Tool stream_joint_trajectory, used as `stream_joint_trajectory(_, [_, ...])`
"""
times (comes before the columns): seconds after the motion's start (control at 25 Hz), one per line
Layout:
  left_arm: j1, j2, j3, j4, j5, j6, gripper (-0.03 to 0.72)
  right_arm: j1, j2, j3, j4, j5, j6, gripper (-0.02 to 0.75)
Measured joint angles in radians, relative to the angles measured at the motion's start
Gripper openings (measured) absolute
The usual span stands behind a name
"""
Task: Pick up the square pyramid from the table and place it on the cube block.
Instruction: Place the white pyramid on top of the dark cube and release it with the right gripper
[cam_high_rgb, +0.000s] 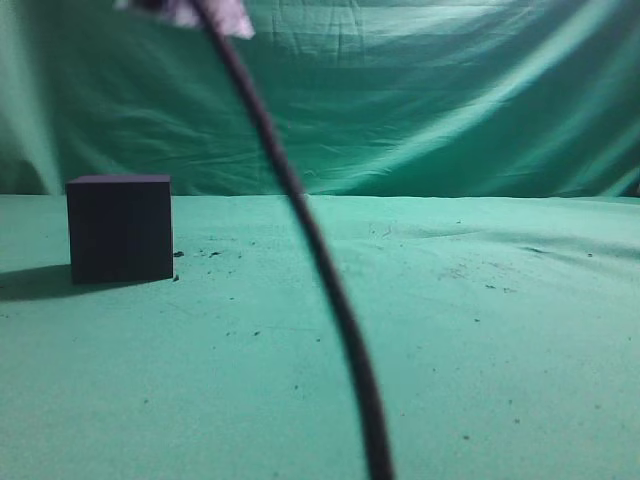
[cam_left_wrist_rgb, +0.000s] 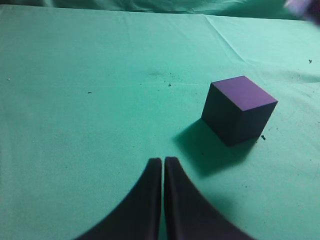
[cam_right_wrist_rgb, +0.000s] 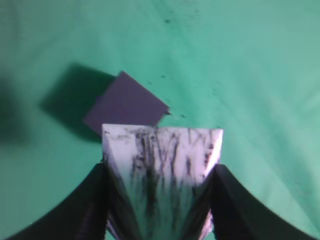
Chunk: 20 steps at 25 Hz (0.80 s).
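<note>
So the right gripper (cam_right_wrist_rgb: 160, 200) is pinching the pyramid (cam_right_wrist_rgb: 162, 165) up in the air, its flat base facing away from the wrist camera. Below and off to the left sits the cube (cam_right_wrist_rgb: 125, 107) on the table (cam_right_wrist_rgb: 250, 75). The left gripper (cam_left_wrist_rgb: 163, 200) is pressed together, holding nothing.

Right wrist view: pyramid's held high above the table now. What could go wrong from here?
The right gripper clamps the square pyramid on its sloped faces, so it might slip on the way down. Its base looks turned relative to the cube block, so it may land skewed or overhang. A dark cable blocks part of the exterior view.
</note>
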Motion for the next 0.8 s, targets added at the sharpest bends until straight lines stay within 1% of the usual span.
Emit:
stream_joint_trajectory(0.16, [0.0,0.0,0.0,0.0,0.0,0.0,0.0,0.035,0.131,-0.106,0.002,0.018,0.0,0.372])
stream_joint_trajectory(0.28, [0.0,0.0,0.0,0.0,0.0,0.0,0.0,0.039,0.195,-0.139,0.03,0.016,0.0,0.372])
stream_joint_trajectory(0.56, [0.0,0.0,0.0,0.0,0.0,0.0,0.0,0.041,0.267,-0.144,0.042,0.02,0.001,0.372])
stream_joint_trajectory(0.8, [0.0,0.0,0.0,0.0,0.0,0.0,0.0,0.041,0.271,-0.148,0.047,-0.03,-0.005,0.372])
